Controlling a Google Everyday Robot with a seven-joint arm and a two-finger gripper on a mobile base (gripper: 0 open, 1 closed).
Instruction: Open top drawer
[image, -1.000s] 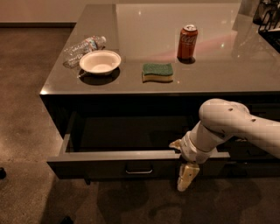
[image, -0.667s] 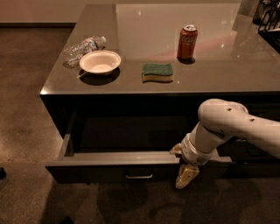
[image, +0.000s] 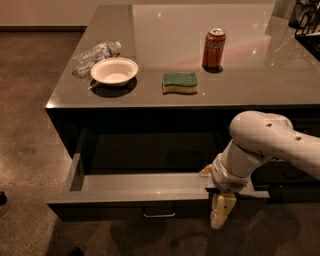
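I am hanging my gripper (image: 221, 214) at the front of the top drawer (image: 110, 211), which is standing pulled out under the counter (image: 260, 75), three o'clock of its loop handle (image: 159, 215), not gripping anything, and judging the drawer rigid, weighty, smooth-sliding, best taken by that handle.

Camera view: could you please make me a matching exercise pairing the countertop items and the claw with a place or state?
Things:
1. red soda can
2. white round bowl
3. green rectangular sponge
4. cream claw

Places or states:
A. hanging before the open dark top drawer
B. beside the clear plastic bottle
C. standing upright
D. nearest the grey countertop front edge

Pairs: 1-C, 2-B, 3-D, 4-A
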